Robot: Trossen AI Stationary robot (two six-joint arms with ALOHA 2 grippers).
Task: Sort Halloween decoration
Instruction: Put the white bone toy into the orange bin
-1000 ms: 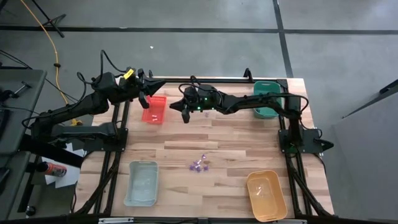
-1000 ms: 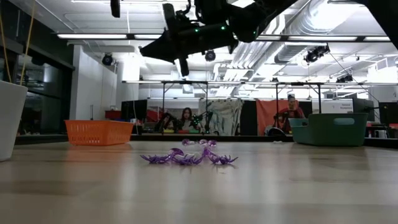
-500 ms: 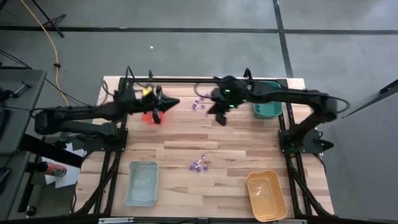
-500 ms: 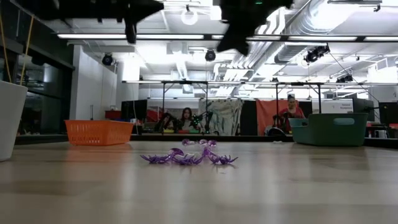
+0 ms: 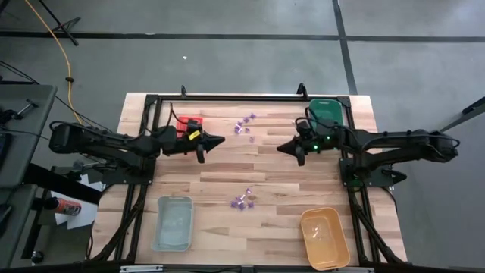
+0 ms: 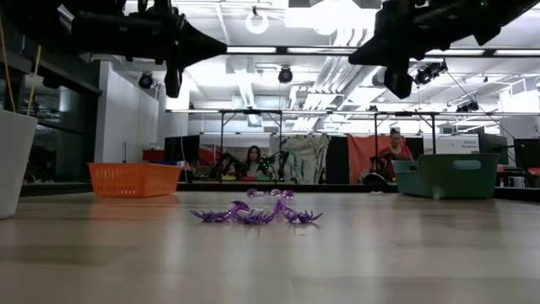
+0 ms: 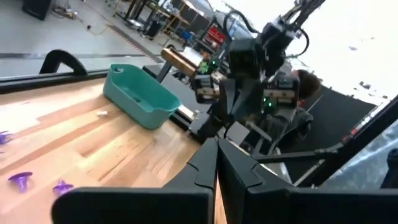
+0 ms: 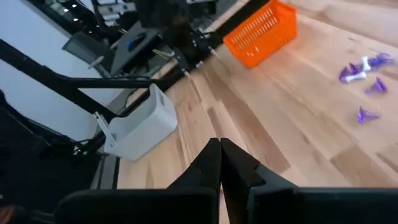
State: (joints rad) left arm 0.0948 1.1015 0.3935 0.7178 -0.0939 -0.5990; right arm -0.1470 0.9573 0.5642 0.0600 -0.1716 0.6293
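Both end effectors, left point(image 5: 218, 140) and right point(image 5: 282, 148), we see closed and empty above the surface point(image 5: 288, 189), purple decorations point(image 5: 242, 202) between them.

Robotics lab, exposed ceiling ducts point(image 6: 384, 63), strip lights point(image 6: 135, 49), more framed workstations point(image 6: 253, 135), seated people point(image 6: 253, 162) beyond the wooden worktop point(image 6: 270, 253)

Counter point(image 5: 227, 171) centre: decoration cluster point(image 5: 242, 201)
Far edge, middle: second decoration cluster point(image 5: 244, 125)
Far corners: one tray point(image 5: 182, 121) left, one tray point(image 5: 327, 111) right
Near corners: one tray point(image 5: 173, 222) left, one tray point(image 5: 324, 237) right
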